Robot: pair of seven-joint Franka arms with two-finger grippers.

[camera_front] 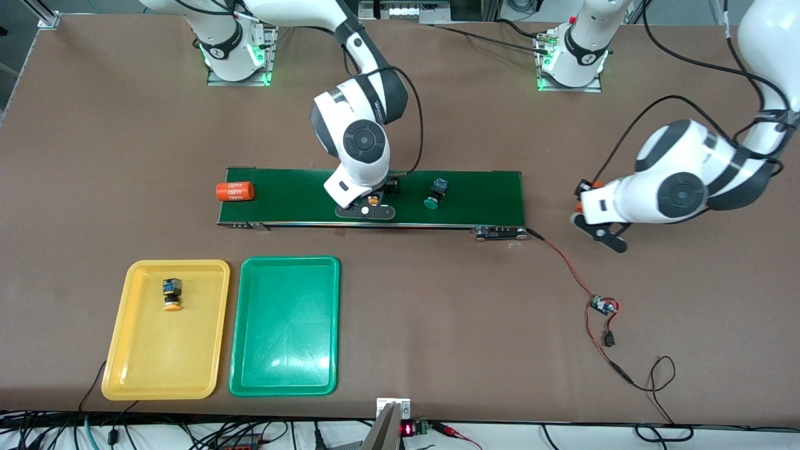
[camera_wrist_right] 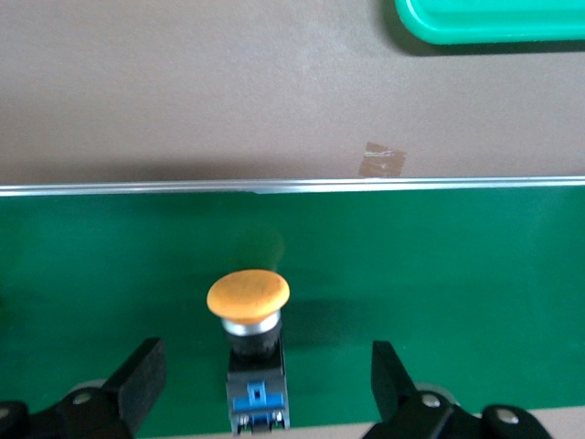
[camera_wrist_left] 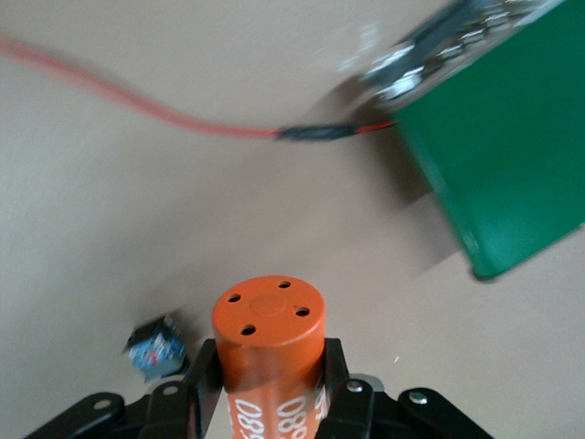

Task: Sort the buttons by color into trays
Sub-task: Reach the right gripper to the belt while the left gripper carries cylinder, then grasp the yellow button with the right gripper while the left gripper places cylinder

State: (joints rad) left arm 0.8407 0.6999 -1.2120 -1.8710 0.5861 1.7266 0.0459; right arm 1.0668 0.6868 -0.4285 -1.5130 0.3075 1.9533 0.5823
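Note:
My right gripper (camera_front: 370, 204) (camera_wrist_right: 265, 361) is just above the dark-green belt (camera_front: 475, 200), open. A yellow-orange button (camera_wrist_right: 249, 297) (camera_front: 372, 201) lies between its fingers (camera_wrist_right: 142, 366), touching neither. Farther along the belt, toward the left arm's end, lies a green button (camera_front: 435, 192). Another yellow-orange button (camera_front: 171, 294) lies in the yellow tray (camera_front: 125, 356). The green tray (camera_front: 284, 369) beside it holds nothing. Off the belt's end on its own side, my left gripper (camera_front: 586, 190) (camera_wrist_left: 270, 366) hangs over the table, shut on an orange cylinder (camera_wrist_left: 270, 325) with white print.
A second orange cylinder (camera_front: 234, 190) lies at the belt's end toward the right arm. A red wire (camera_front: 565, 265) (camera_wrist_left: 137, 105) runs from the belt's other end to a small circuit board (camera_front: 602, 305) (camera_wrist_left: 155, 346) on the table. Cables hang along the table's front edge.

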